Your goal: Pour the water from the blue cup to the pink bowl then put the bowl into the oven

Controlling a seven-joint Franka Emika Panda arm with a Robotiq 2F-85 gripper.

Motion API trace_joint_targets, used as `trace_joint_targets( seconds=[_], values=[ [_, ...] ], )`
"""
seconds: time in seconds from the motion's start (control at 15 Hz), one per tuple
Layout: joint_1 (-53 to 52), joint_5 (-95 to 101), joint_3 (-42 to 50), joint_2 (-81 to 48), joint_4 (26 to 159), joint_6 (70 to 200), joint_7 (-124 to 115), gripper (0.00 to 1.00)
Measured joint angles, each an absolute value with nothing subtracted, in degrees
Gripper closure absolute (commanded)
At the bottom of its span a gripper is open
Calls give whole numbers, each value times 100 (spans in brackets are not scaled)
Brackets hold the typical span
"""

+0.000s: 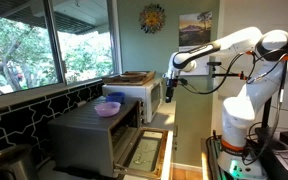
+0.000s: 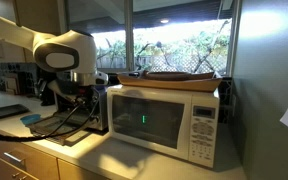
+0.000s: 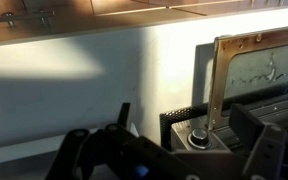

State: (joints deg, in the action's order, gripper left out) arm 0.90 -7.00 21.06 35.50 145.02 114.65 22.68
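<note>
In an exterior view the grey oven (image 1: 89,135) stands at the lower left with its glass door (image 1: 144,150) folded down open. The pink bowl (image 1: 107,108) sits on top of the oven. A small blue shape right behind it looks like the blue cup (image 1: 112,98). My gripper (image 1: 172,86) hangs in the air to the right of the white microwave, well apart from bowl and cup. In the wrist view the gripper (image 3: 174,160) is open and empty. Beyond it are the oven's door (image 3: 264,60) and a knob (image 3: 197,137). Bowl and cup are hidden in the wrist view.
A white microwave (image 1: 144,95) stands behind the oven and fills the front of an exterior view (image 2: 164,120). A flat tray (image 2: 179,77) lies on top of it. Windows run along the wall. The robot base (image 1: 234,125) stands at the right.
</note>
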Motion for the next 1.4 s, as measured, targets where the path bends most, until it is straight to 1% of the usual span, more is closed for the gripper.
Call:
trace_joint_targets(
  seconds=[0.53, 0.8, 1.0, 1.2, 1.4],
  values=[
    [107, -780, 2076, 3529, 14510, 11465, 2268, 0],
    [62, -1667, 1907, 3440, 14716, 11506, 2156, 0],
    [14, -2588, 1610, 3397, 15000, 11904, 1777, 0],
    [-136, -3573, 1285, 3373, 15264, 12705, 1441, 0],
    [-239, -3938, 1130, 3349, 15353, 13063, 1302, 0]
  ],
)
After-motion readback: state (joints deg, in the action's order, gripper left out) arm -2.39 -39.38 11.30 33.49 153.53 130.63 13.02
